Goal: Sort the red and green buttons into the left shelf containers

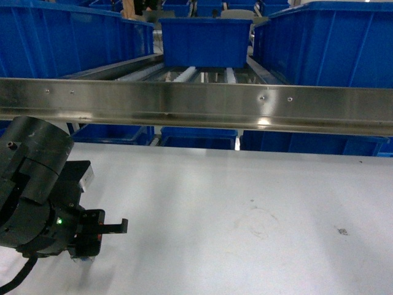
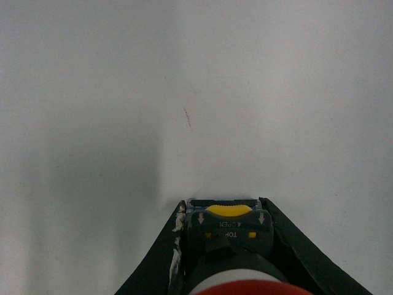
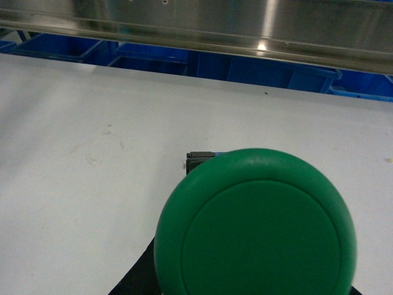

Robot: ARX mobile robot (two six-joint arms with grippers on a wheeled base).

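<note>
Red button [image 2: 242, 284] cropped between left jaws; green button [image 3: 255, 224] masking right jaws, grip unclear.

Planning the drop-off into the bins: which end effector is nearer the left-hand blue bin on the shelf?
Left. The left end effector sits low over the white table, below the left-hand blue bin. The right arm is outside the head view, so its distance cannot be told.

Red button [image 2: 242, 287]: cap cut by left wrist view's bottom edge. Green button [image 3: 255, 224]: cap hides its body and the right gripper's jaws. Right arm absent from head view.
</note>
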